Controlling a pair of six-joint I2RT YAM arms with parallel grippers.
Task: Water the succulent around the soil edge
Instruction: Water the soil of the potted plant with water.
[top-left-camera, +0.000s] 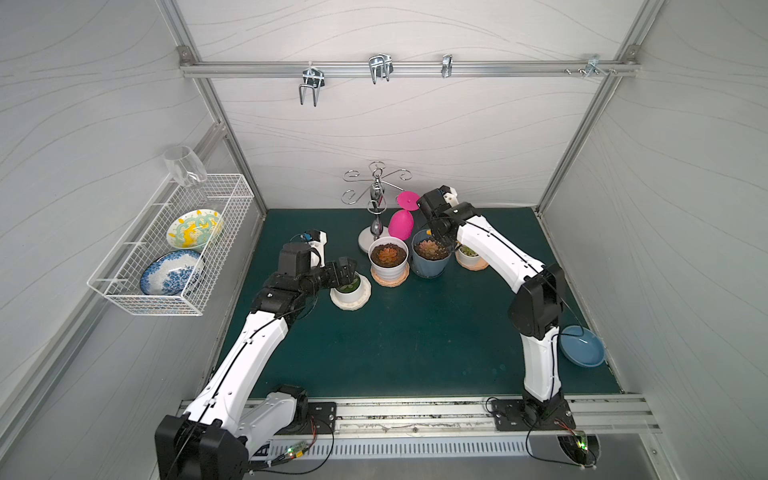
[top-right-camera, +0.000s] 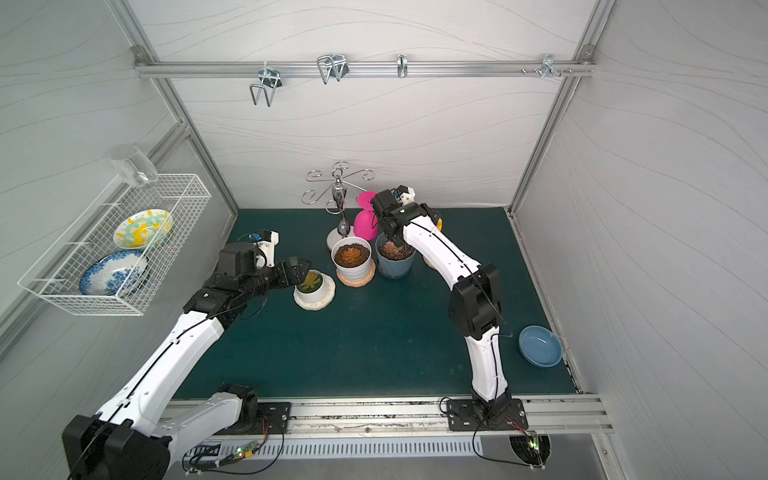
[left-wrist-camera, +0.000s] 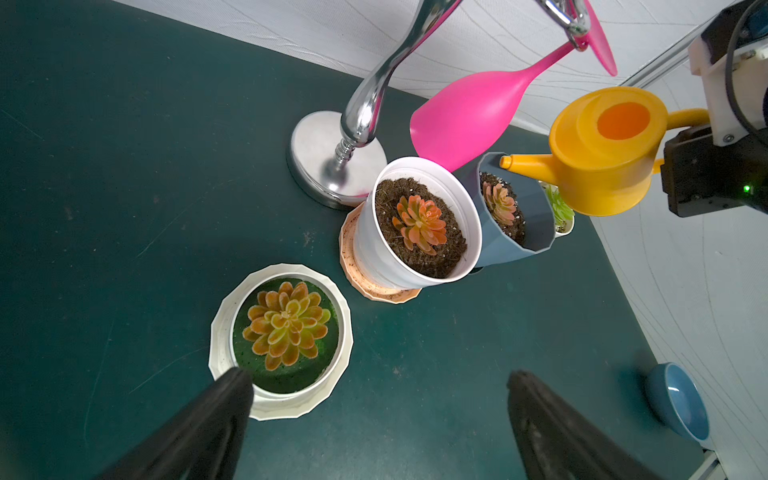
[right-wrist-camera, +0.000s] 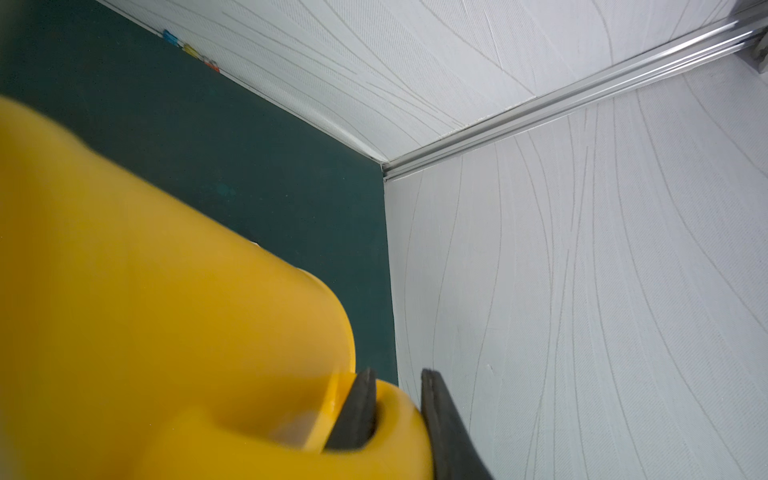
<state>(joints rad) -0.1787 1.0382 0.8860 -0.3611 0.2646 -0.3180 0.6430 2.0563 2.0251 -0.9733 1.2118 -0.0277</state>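
Right gripper (right-wrist-camera: 397, 376) is clenched on the handle of the yellow plastic watering can (left-wrist-camera: 602, 166), whose body is directly ahead of its fingers. Beyond that I see the spout reaching over the faceted blue-grey pot (left-wrist-camera: 536, 232), tip above the soil edge beside the pink-orange succulent (left-wrist-camera: 500, 203). Left gripper (left-wrist-camera: 379, 376) is released, with one finger over the low white pot (left-wrist-camera: 232, 332).

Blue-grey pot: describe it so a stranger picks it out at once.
Find the chrome stand at the back of the green mat. In front of it stand a tall white pot, the blue-grey pot and a small white pot, in a row. The middle one alone is blue-grey and faceted, with the spout of the yellow watering can above its rim.
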